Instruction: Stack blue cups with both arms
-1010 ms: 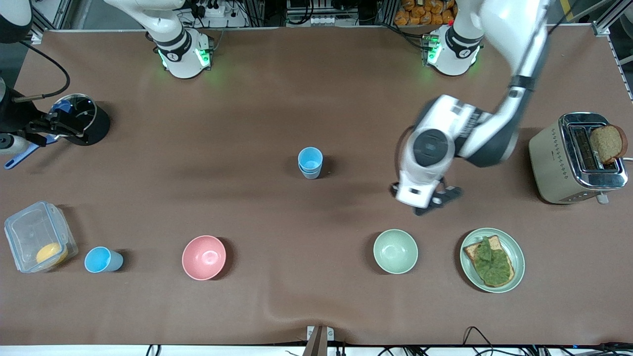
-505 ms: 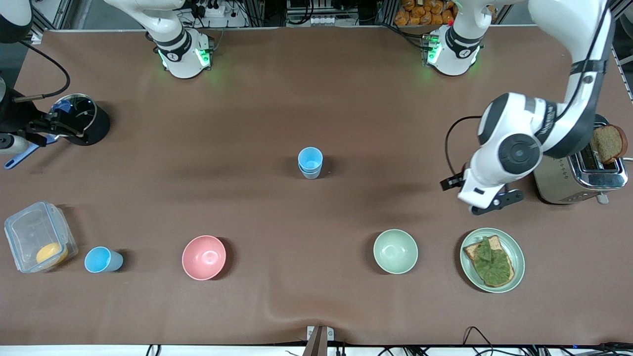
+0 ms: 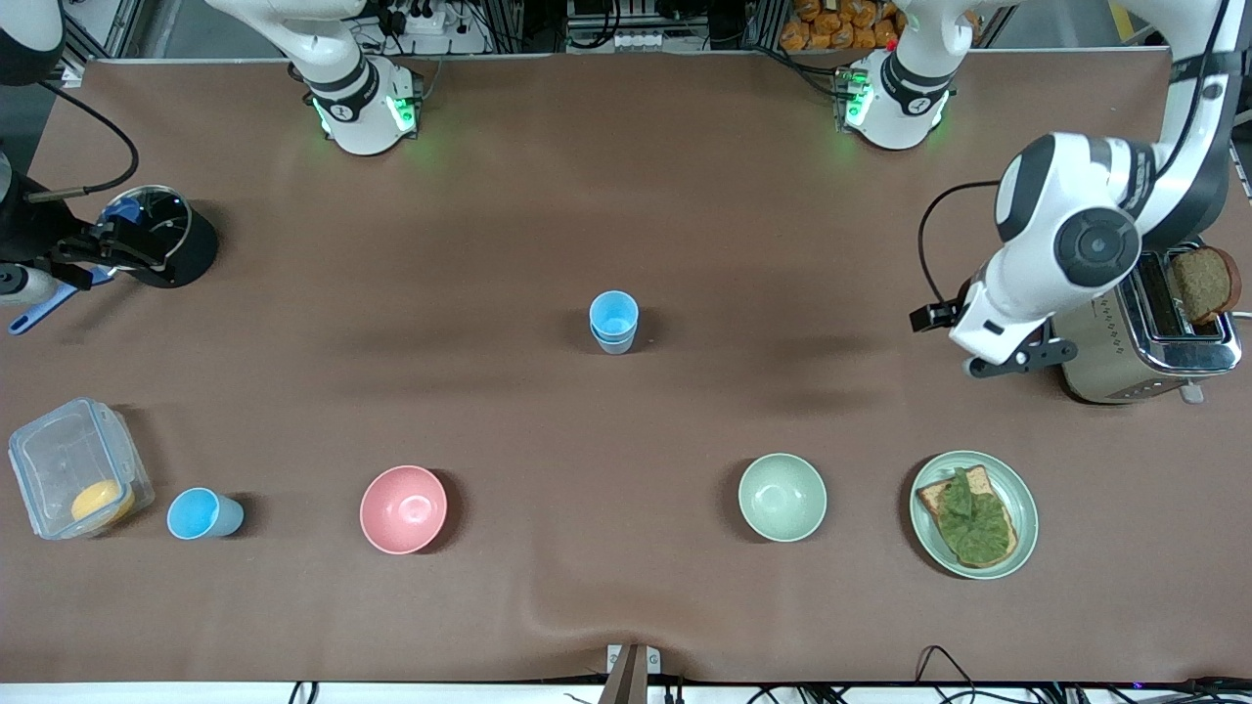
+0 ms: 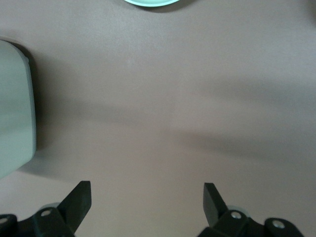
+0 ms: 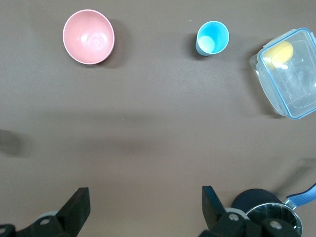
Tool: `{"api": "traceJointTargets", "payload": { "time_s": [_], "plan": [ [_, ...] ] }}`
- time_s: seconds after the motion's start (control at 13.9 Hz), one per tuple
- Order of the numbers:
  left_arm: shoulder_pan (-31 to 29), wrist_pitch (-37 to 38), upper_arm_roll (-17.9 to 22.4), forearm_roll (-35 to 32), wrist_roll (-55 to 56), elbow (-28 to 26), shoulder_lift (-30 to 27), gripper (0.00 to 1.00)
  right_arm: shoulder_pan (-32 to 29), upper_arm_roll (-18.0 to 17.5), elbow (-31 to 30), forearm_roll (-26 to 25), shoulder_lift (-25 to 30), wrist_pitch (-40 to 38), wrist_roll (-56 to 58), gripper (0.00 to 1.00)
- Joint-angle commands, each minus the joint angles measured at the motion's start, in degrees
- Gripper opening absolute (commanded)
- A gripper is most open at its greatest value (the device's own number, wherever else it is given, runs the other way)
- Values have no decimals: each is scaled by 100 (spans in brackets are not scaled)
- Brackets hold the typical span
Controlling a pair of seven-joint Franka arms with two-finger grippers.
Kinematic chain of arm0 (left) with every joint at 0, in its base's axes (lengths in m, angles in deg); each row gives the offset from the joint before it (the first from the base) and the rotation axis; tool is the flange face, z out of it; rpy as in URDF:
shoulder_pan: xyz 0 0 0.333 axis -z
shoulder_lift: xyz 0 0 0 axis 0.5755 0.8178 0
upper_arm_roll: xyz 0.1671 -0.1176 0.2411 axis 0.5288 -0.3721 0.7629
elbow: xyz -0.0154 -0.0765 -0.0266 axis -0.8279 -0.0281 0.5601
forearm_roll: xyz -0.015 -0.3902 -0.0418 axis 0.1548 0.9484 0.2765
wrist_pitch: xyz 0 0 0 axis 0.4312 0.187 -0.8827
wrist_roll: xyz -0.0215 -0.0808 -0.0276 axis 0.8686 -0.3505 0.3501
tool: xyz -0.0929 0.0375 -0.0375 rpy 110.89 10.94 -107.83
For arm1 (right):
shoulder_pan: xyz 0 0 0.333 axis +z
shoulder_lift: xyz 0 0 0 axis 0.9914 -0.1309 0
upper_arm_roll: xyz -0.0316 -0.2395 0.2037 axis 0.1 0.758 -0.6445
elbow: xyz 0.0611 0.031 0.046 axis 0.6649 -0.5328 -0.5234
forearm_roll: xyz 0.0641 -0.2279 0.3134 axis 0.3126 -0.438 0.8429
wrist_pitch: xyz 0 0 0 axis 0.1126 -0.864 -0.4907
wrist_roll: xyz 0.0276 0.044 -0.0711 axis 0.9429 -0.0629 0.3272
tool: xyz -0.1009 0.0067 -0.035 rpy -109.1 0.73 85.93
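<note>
No legible txt, labels or nos. anywhere (toaster (image 3: 1140, 332) markings too small).

Both arms (image 3: 1076, 244) white w/ round dark-grey joint caps, black cables along the links. Bases (image 3: 362, 108) ringed in black, glowing green LEDs. Grippers black, w/ silver screws (image 4: 232, 215) at the finger mounts.

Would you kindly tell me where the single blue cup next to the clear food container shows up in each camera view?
Front view: the single blue cup stands between the clear food container and the pink bowl.
Right wrist view: it again sits between container and pink bowl.
Left wrist view: not in it.
Shared landmark: the pink bowl.
</note>
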State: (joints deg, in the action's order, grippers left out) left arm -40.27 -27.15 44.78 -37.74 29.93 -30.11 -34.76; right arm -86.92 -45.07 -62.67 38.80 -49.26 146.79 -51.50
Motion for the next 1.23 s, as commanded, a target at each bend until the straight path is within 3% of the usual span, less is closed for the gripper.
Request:
{"api": "traceJointTargets", "payload": {
  "time_s": [0.0, 0.22, 0.43, 0.87, 1.15],
  "plan": [
    [205, 217, 338, 429, -595, -208, -857, 100, -92, -86, 62, -48, 1, -62, 59, 100],
    [680, 621, 980, 624, -1045, 37, -1359, 100, -119, -77, 45, -48, 1, -54, 59, 100],
    [672, 1376, 955, 633, -1090, 844, -1299, 100, -101, -77, 45, -48, 1, -62, 59, 100],
    [681, 2431, 911, 642, -1090, 1865, -1290, 100, -127, -77, 36, -31, 1, -71, 59, 100],
    [646, 2503, 928, 651, -1063, 2182, -1132, 100, -128, -77, 36, -31, 1, -71, 59, 100]
  ]
}}
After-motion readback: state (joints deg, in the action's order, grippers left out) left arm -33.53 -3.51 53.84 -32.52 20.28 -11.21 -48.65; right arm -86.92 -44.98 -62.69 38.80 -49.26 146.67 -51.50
